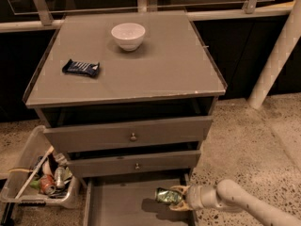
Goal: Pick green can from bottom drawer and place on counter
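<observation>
The green can (164, 196) lies on its side over the right part of the open bottom drawer (120, 208), with a shadow on the drawer floor beneath it. My gripper (178, 197) reaches in from the lower right, and its pale fingers are closed around the can's right end. The can appears held slightly above the floor. The counter (155, 74) is the grey cabinet top above, well over the gripper.
A white bowl (128, 35) and a dark blue snack bar (81, 68) sit on the counter. Two closed drawer fronts with knobs (133, 136) overhang the open drawer. A clear bin (35, 185) with a red can and a silver can stands left. A white pillar (277, 55) stands right.
</observation>
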### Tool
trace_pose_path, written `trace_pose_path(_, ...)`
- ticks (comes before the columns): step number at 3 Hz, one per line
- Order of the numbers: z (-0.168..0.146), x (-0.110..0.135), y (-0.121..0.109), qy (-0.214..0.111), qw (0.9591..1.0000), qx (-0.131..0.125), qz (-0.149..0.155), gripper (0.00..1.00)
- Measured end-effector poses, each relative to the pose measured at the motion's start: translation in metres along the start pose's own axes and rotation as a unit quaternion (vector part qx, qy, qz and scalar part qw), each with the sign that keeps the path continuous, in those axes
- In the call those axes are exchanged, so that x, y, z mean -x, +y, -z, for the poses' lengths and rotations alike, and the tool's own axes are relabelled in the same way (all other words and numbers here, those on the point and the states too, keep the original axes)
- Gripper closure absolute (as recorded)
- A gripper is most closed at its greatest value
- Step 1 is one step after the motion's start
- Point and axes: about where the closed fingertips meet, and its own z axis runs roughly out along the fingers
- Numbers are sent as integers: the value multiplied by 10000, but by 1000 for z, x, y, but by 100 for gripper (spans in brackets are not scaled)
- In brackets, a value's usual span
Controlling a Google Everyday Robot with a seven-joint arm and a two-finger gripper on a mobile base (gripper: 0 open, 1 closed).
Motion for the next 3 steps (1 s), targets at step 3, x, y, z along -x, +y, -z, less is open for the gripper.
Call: trace_pose_path(3, 146, 126, -56, 396, 9981, -93, 471, 100)
